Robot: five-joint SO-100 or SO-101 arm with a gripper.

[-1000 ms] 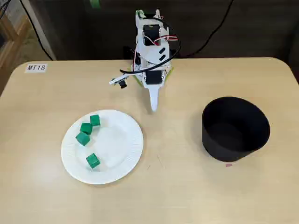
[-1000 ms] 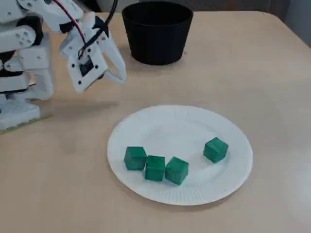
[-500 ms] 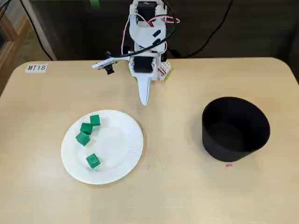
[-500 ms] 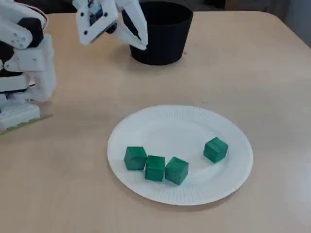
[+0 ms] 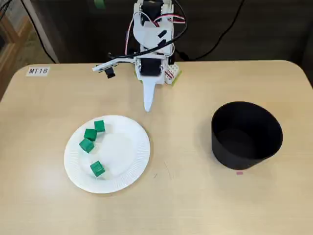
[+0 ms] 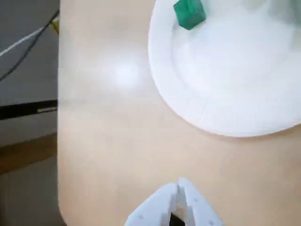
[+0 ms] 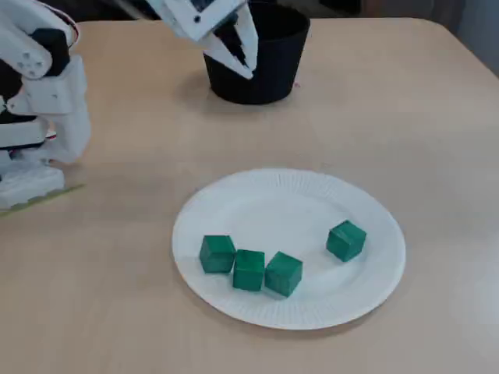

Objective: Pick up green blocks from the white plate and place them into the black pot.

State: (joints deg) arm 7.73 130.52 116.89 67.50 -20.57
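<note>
gripper [image 5: 147, 108]: fingers pinched together, nothing in it, just short of the plate
green blocks [image 5: 90, 134]: all four sitting on the white plate [image 5: 140, 152]
black pot [image 5: 247, 145]: well apart from the plate

One fixed view: high, looks steeply down, whole table [image 5: 44, 210] seen, arm base [image 5: 152, 73] top centre. Other fixed view: lower, nearer, from side, plate [image 7: 312, 210] centre, pot [image 7: 253, 70] top. Wrist view: close, downward, plate upper right. All share plate.

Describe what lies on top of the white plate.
Four green blocks rest on the white plate: three in a close row, one apart. Nothing else shows on it; only the plate surface under each block is covered.
</note>
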